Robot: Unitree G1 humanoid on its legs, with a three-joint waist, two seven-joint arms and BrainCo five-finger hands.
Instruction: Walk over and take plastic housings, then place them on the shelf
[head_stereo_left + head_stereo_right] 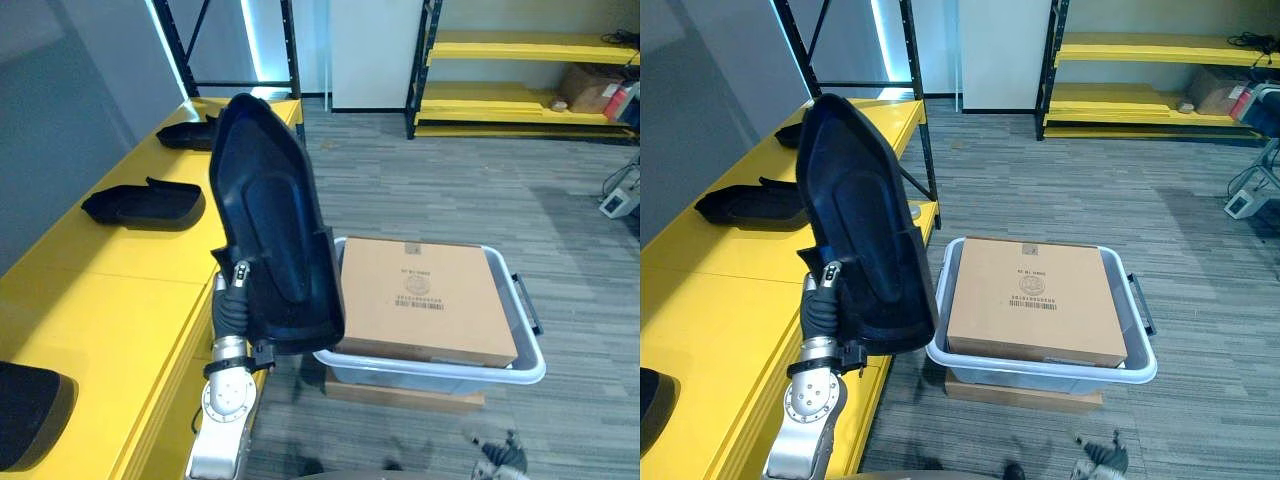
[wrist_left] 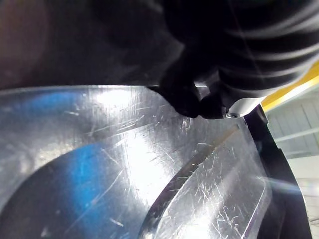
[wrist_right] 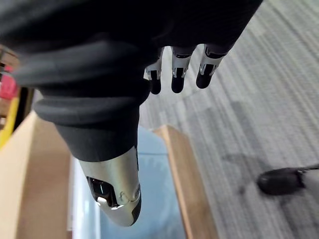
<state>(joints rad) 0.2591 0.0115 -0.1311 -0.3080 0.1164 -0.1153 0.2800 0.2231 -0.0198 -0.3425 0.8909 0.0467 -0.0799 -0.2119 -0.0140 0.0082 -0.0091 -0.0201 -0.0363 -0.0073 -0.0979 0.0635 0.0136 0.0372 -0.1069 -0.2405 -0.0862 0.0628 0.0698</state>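
- Holding housing (image 1: 265,220) upright in left hand (image 1: 238,290), hollow side toward camera, top leaning slightly toward shelf (image 1: 120,300).
- Clamped on housing's lower rim with fingers and thumb; in left wrist view, dark fingertips pressed to glossy inner face.
- Held above shelf's front edge, just beside bin (image 1: 530,370); cannot tell whether touching either.
- Lying flat on shelf: second housing (image 1: 145,205) at mid-length, third housing (image 1: 185,133) farther back, fourth housing (image 1: 30,410) at near end, cut by frame.
- Hanging low near bin: right hand (image 3: 117,189), fingers straight and relaxed, apart, nothing in it, grey floor (image 3: 259,114) below.
- Sitting in bin: box (image 1: 425,295), flat, covering most of the opening.
- Standing at far wall: yellow rack (image 1: 520,95).
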